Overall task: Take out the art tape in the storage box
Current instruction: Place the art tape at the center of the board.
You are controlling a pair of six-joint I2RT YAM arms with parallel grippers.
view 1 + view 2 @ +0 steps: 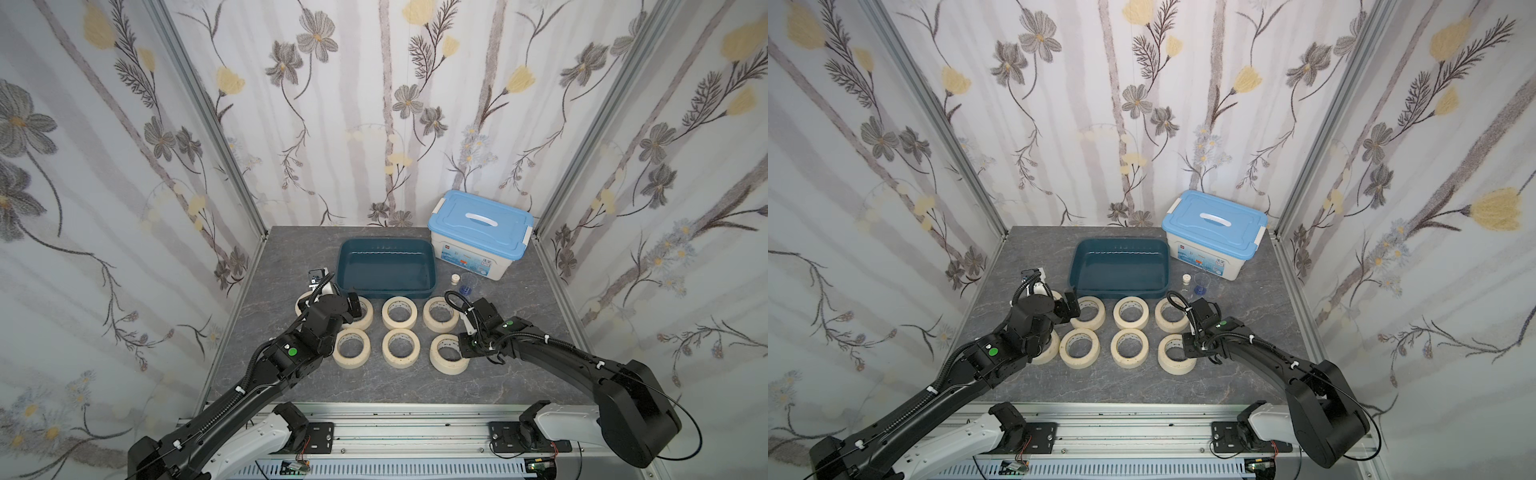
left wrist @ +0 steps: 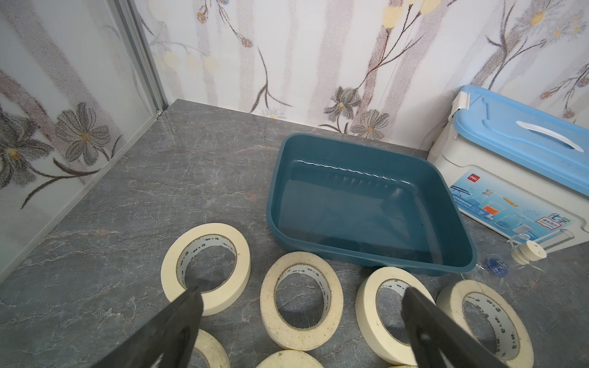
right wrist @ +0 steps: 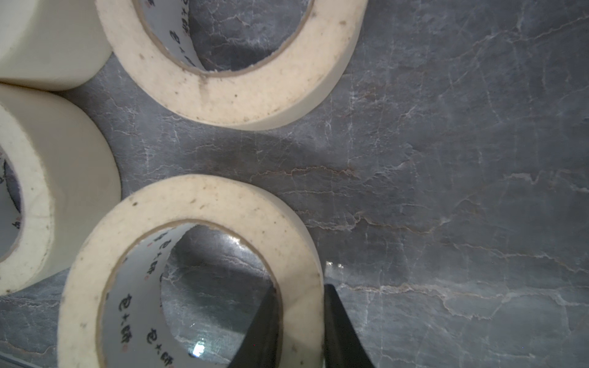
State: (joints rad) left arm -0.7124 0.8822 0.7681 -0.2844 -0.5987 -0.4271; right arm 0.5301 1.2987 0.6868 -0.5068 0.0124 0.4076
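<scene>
The storage box (image 1: 345, 266), a shallow dark teal tray, stands at the back middle of the table with nothing in it in both top views (image 1: 1077, 266). Several cream rolls of art tape lie flat in two rows in front of it. My right gripper (image 3: 299, 288) is shut on the wall of the front right roll (image 3: 191, 204), one finger inside the ring and one outside; a top view shows this roll (image 1: 444, 361) resting on the table. My left gripper (image 2: 300, 290) hangs open above the back row's left end, over a roll (image 2: 299, 259), holding nothing.
A white tub with a light-blue lid (image 1: 482, 232) stands at the back right beside the tray. A small cork stopper (image 1: 456, 278) and a clear little cup (image 1: 467, 284) sit in front of it. Flowered walls close in the table on three sides.
</scene>
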